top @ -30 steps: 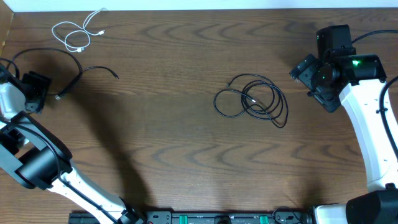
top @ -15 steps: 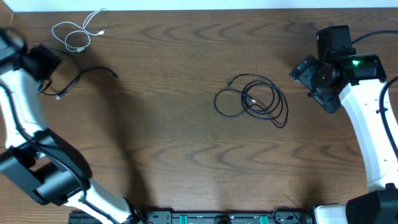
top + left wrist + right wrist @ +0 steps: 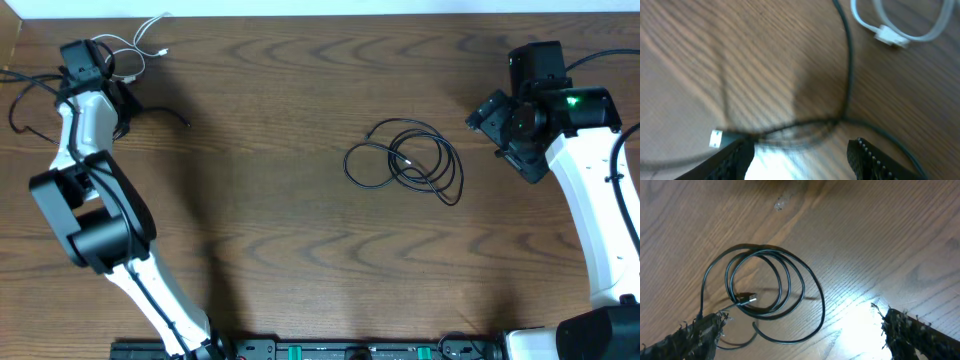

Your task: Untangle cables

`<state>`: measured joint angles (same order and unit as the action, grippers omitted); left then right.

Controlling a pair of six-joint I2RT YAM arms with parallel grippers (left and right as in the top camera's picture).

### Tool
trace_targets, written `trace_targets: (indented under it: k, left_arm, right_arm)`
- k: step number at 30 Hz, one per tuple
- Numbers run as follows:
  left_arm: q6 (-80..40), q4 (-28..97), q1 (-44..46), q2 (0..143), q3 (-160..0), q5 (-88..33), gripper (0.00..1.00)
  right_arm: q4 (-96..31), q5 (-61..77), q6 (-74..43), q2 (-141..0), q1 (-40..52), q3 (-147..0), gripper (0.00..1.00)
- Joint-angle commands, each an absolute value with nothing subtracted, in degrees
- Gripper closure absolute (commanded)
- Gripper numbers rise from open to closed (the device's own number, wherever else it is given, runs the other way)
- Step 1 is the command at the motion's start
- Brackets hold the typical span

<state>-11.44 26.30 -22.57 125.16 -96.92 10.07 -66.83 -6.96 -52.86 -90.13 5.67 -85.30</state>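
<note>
A short white cable (image 3: 135, 50) lies in loops at the back left, and its plug end (image 3: 890, 36) shows in the left wrist view. A thin black cable (image 3: 160, 113) runs beside it and crosses just beyond my left fingertips as a blurred line (image 3: 790, 127), with a small pale plug (image 3: 716, 138) at its end. My left gripper (image 3: 100, 78) hangs over that spot; its jaws (image 3: 800, 150) stand apart with nothing between them. A coiled black cable (image 3: 405, 165) lies mid-table, also in the right wrist view (image 3: 765, 290). My right gripper (image 3: 492, 118) hovers to its right, open wide (image 3: 801, 320) and empty.
Another black lead (image 3: 20, 90) curves off the left table edge. The white back wall (image 3: 320, 6) borders the far edge. The arm bases and a black rail (image 3: 330, 350) line the near edge.
My left arm has swung from the left edge up to the back-left corner, over the white and black cables, and its jaws have narrowed a little. The right arm and the coil have not moved.
</note>
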Motion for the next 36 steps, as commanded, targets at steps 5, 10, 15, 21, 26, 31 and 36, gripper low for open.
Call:
trace_targets:
  k: [5, 10, 15, 21, 26, 31, 36]
  left_arm:
    - [-9.21, 20.38, -23.07, 129.99, -96.92, 9.21, 0.34]
    - [-9.19, 17.82, -23.07, 129.99, -96.92, 1.91, 0.34]
    - [-8.75, 17.21, -23.05, 129.99, -96.82, 1.63, 0.34]
    - [-5.98, 17.21, -23.14, 130.02, -96.49, 1.69, 0.34]
    - [-6.02, 16.16, -23.11, 131.92, -96.44, 1.67, 0.34]
    - [-6.07, 16.21, -23.42, 133.23, -96.44, 1.67, 0.36]
    - [-6.04, 15.94, -23.46, 133.23, -96.44, 1.69, 0.56]
  right_arm:
    - [-66.98, -6.98, -50.89, -90.5, 5.72, -84.95, 0.01]
    - [-66.87, -6.94, -50.92, -90.5, 5.72, -84.95, 0.01]
    - [-66.92, -6.92, -50.92, -90.5, 5.74, -84.95, 0.01]
    - [-67.13, -6.87, -50.92, -90.5, 5.74, -84.95, 0.02]
    - [-67.57, -6.87, -50.89, -90.5, 5.74, -84.95, 0.02]
    - [-67.81, -6.9, -50.89, -90.5, 5.72, -84.95, 0.02]
    - [-67.7, -6.9, -50.92, -90.5, 5.72, -84.95, 0.02]
